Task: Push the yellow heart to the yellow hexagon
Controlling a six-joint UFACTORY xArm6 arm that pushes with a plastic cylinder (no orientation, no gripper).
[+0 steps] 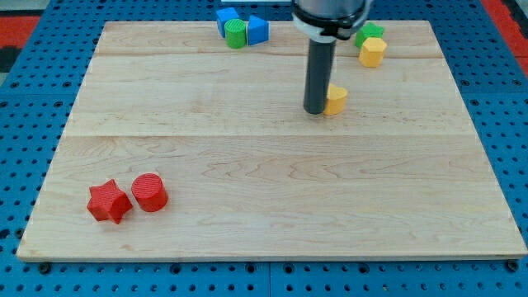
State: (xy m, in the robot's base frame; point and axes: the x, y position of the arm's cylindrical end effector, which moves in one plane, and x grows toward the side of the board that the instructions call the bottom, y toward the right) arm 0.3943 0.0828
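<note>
The yellow heart lies on the wooden board right of centre, in the upper half. My tip stands against the heart's left side, touching it or nearly so. The yellow hexagon sits up and to the right of the heart, near the board's top edge, with a gap between them. A green block touches the hexagon from above.
A blue block, a green cylinder and a blue cube cluster at the top centre. A red star and a red cylinder sit together at the lower left. The board's top edge is close to the hexagon.
</note>
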